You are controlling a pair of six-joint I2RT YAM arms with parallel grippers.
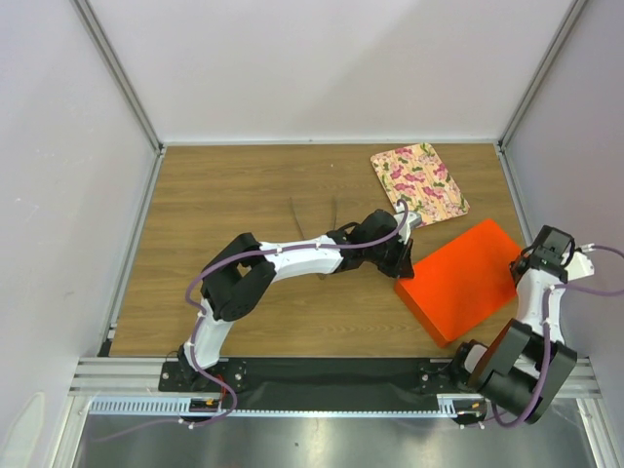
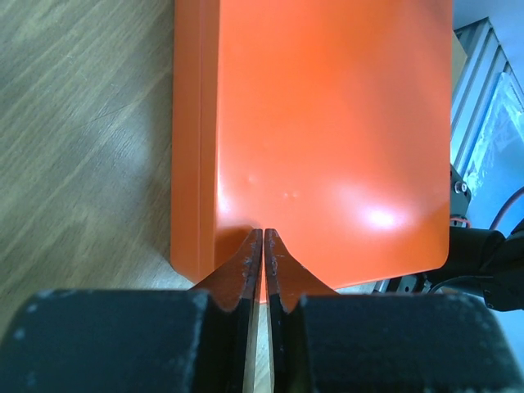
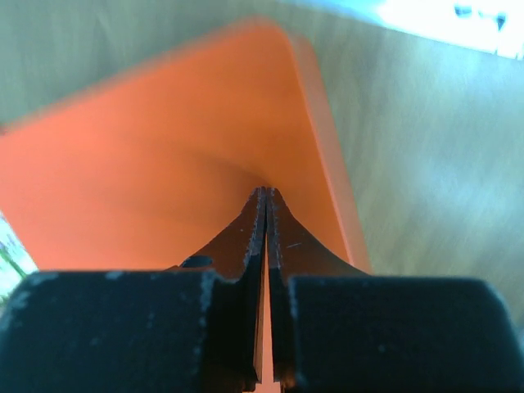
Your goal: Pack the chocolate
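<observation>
**Closed left gripper (image 2: 263, 233) and closed right gripper (image 3: 266, 191) at an orange box (image 2: 327, 115)**

Left wrist view: nearest the lens are the left gripper's two dark fingers. They are drawn together with only a hairline slit between them and nothing held in it. Their tips lie over the smooth top of the orange box, just inside its near edge and close to one rounded corner. Whether they press on the surface cannot be told. The box's side wall shows as a narrow band on the left, with the wooden table (image 2: 82, 147) beside it. Beyond the box's far side, a metal rail (image 2: 479, 90) runs along the right of the picture.

Right wrist view: the right gripper's fingers fill the foreground. They are brought fully together and grip nothing. Their tips point at the box's top near one long edge, and the orange surface looks blurred around them. Bare wood lies to the right of that edge.

Top view: the two arm bases sit at the bottom on the rail. The left arm (image 1: 292, 258) reaches across the table to the box's left corner. The right arm (image 1: 531, 322) folds up so its gripper meets the box's right edge. The box lies at an angle on the right side of the table with its lid on. A flowered board (image 1: 419, 182) lies flat just behind it, apart from it.

No view shows the chocolate, so where it lies cannot be told.
</observation>
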